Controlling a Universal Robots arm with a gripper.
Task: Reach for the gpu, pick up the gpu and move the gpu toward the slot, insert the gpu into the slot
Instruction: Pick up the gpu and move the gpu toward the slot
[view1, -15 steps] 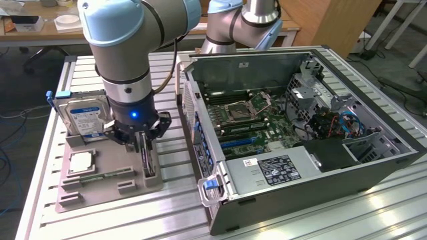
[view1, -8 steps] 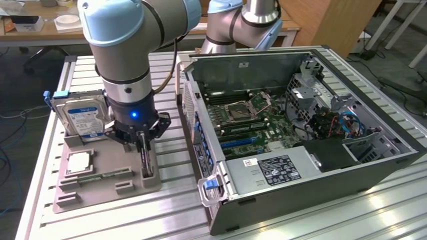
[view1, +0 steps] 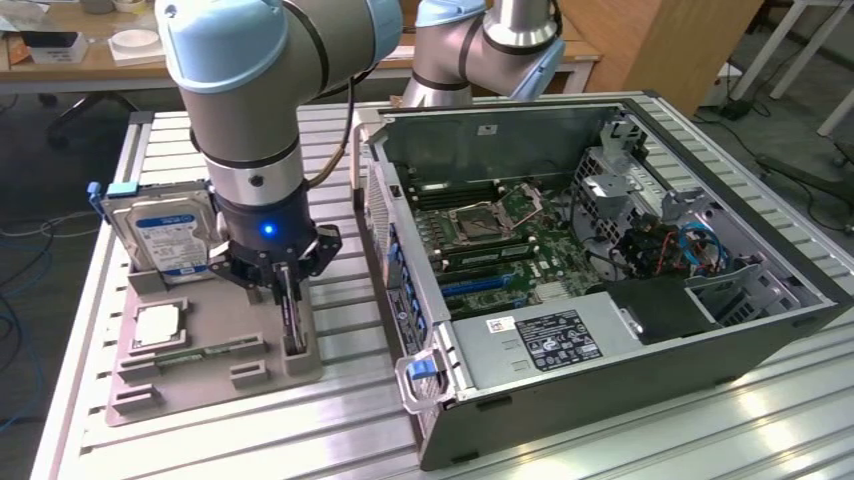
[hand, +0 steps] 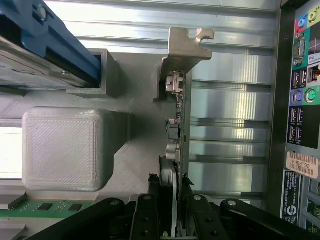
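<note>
A: Where is the gpu (view1: 296, 340) relative to the claw (view1: 288, 305)?

B: Directly under it. The card stands on edge in the grey tray (view1: 200, 395) on the table (view1: 601, 440), along the tray side nearest the computer case (view1: 641, 350). The claw comes straight down over the card's top edge.

A: Is the claw open?

B: No. In the wrist view its 2 fingers (hand: 150, 215) sit against opposite faces of the card, so it looks closed on the gpu. The card appears seated in its holder and not yet lifted.

A: And its long axis?

B: It runs along the gap between the fingers and roughly parallel to the case's rear panel. The silvery bracket (hand: 186, 47) is at the end away from the grip.

A: Which way is the slot (view1: 474, 285)?

B: Toward the exterior view's right, inside the open case. It is judged to be the blue socket on the motherboard (view1: 534, 240), well apart from the tray.

A: Counts?

B: 1 gpu, 1 hard drive (view1: 160, 235), 1 processor chip (view1: 158, 325), 1 memory stick (view1: 200, 352), 1 tray, 1 case and 1 claw.
</note>
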